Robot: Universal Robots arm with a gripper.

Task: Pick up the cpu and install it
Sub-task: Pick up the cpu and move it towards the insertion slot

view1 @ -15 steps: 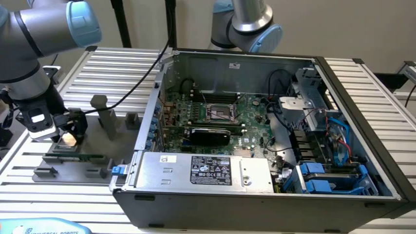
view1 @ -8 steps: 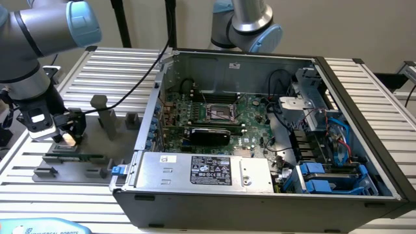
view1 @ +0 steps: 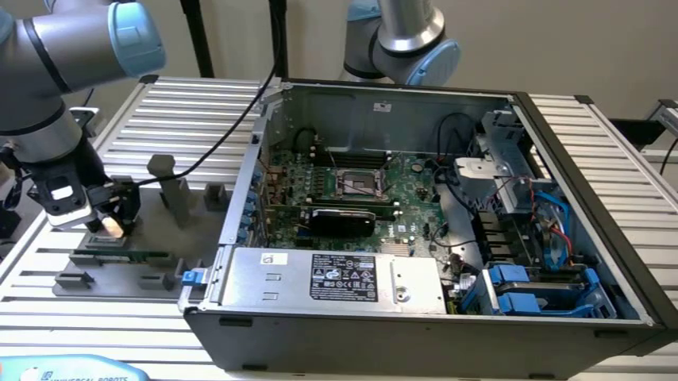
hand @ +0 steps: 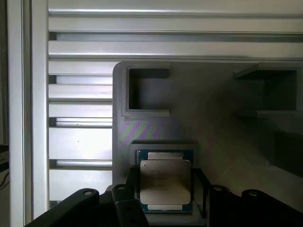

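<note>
Bright, even light — glare on table slats [hand: 80, 124], fixture [hand: 222, 137] dim.

Table [view1: 625, 159], slatted aluminium: spread beneath everything listed.
Computer case [view1: 424, 333], dark grey, side panel removed: laid flat at the exterior view's right.
Motherboard [view1: 408, 198], green: mounted on the case floor, a square socket [view1: 358, 185] seen near its middle.
Power supply [view1: 339, 278], silver, labelled: fitted along the near wall of the case.
Drive caddies [view1: 529, 298], blue: seated in the near right corner.
Fixture plate [view1: 159, 230], grey plastic: set on the table at the exterior view's left, with upright blocks [view1: 162, 168] raised from it.
Memory stick [view1: 122, 257], long, green: placed along the plate's near side.
Cable [view1: 228, 131], black: run down from the far side over the table.
</note>
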